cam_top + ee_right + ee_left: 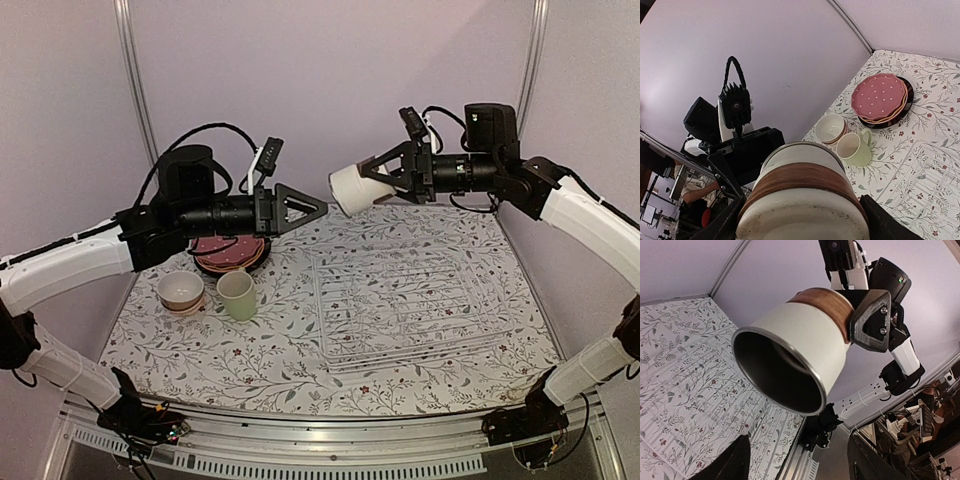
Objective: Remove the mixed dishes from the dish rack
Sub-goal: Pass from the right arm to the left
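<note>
Right gripper (376,182) pinches the small white cup (350,188), brown-banded, dark inside, mouth facing left. Left gripper (306,208) stands spread, just left of it.

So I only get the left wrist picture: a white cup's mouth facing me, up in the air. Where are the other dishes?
Observer: The plates sit stacked at the far left corner of the table, a pink dotted one on top.
Operator: Any other cups?
Observer: A pale green cup stands upright beside two nested bowls, near that stack.
Operator: Anything in the rack?
Observer: From above the dish rack shows no dish; the white cup in the right tool seems the last.
</note>
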